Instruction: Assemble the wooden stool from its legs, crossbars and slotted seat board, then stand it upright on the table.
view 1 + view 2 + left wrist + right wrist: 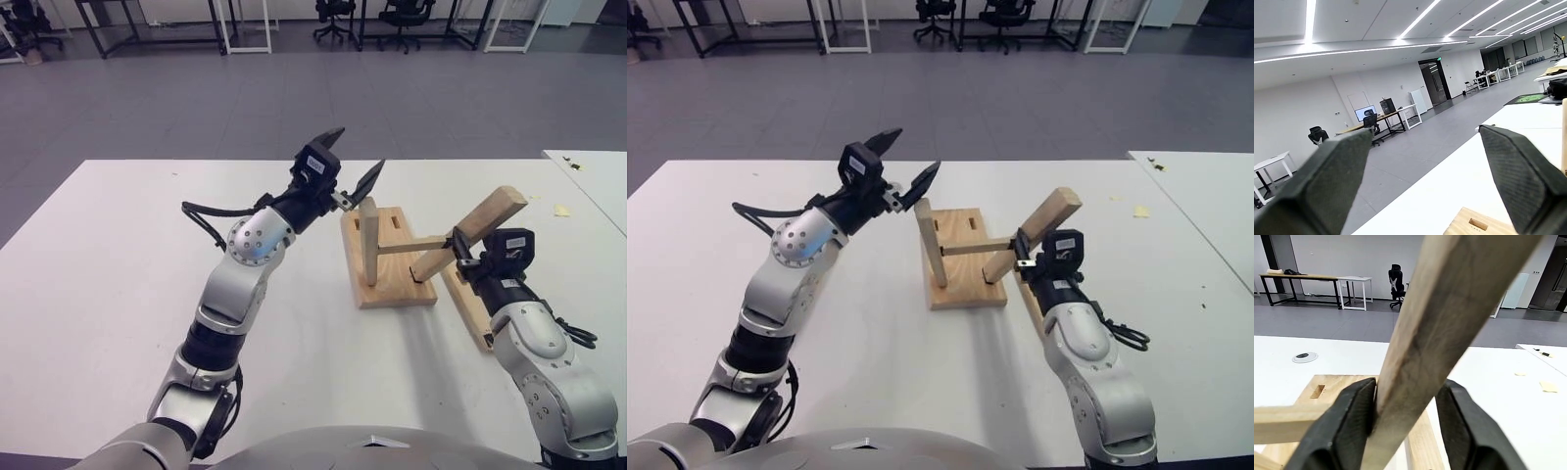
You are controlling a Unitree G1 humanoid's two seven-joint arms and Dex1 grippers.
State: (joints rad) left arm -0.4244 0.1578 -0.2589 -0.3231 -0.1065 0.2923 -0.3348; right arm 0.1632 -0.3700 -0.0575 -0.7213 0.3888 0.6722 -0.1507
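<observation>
The slotted seat board (394, 277) lies flat on the white table (118, 274). One wooden leg (369, 241) stands upright on it, joined by a thin crossbar (411, 245) to a second, tilted leg (470, 232). My right gripper (458, 249) is shut on the tilted leg, its fingers (1354, 416) pressing both sides. My left gripper (351, 163) hangs open just above and left of the upright leg's top, holding nothing; its fingertips (1520, 171) frame a corner of the seat board (1476, 225).
Another wooden piece (468, 305) lies flat on the table right of the seat board, partly under my right arm. A second white table (593, 181) stands at the far right. Desks and office chairs (333, 15) are far behind.
</observation>
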